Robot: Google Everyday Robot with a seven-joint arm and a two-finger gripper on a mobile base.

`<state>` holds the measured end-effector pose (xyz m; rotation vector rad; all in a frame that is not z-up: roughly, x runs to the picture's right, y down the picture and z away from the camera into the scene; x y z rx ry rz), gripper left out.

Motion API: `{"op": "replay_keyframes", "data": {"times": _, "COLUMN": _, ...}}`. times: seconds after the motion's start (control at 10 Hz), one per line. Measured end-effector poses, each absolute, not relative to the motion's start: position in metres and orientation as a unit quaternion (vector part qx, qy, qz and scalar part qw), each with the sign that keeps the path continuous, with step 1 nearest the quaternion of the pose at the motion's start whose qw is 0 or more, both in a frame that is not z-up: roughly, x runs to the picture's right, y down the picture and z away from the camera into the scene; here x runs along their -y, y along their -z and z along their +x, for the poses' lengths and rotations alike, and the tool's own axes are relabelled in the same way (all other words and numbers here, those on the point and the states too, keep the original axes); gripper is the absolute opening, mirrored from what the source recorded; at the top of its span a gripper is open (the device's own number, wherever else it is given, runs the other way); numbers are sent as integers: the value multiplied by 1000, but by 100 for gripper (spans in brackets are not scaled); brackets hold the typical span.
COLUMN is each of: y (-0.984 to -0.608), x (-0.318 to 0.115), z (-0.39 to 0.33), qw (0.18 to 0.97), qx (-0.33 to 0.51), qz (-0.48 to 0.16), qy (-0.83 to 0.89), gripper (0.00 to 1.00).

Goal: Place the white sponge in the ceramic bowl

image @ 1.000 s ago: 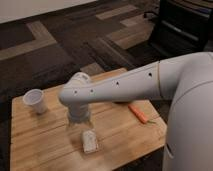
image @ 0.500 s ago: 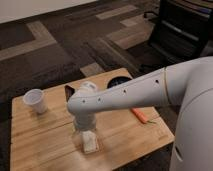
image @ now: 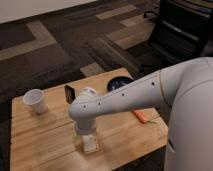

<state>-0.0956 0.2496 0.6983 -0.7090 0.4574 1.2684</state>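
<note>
Found white sponge (image: 90,145) lying flat just under the gripper (image: 88,134); dark blue ceramic bowl (image: 119,83) upright, apart beyond it.

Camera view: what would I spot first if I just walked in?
The big white robot arm catches the eye first, stretching from the right of the picture across the wooden table. Its gripper points down right over the white sponge near the table's front edge. Behind the arm peeks the dark ceramic bowl, and a white cup stands at the table's left end.
</note>
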Motion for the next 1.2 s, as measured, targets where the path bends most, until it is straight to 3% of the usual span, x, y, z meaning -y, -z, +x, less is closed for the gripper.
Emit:
{"op": "replay_keyframes", "data": {"times": 0.8, "y": -717, "x": -256, "z": -86, "qw": 733, "qx": -246, "qz": -291, "qy": -564, "gripper": 63}}
{"op": "replay_keyframes", "data": {"times": 1.1, "y": -716, "x": -251, "z": -89, "qw": 733, "qx": -240, "qz": -284, "qy": -570, "gripper": 27}}
{"op": "replay_keyframes", "data": {"times": 1.2, "y": -715, "x": -250, "z": -90, "qw": 730, "qx": -238, "qz": -285, "qy": -574, "gripper": 20}}
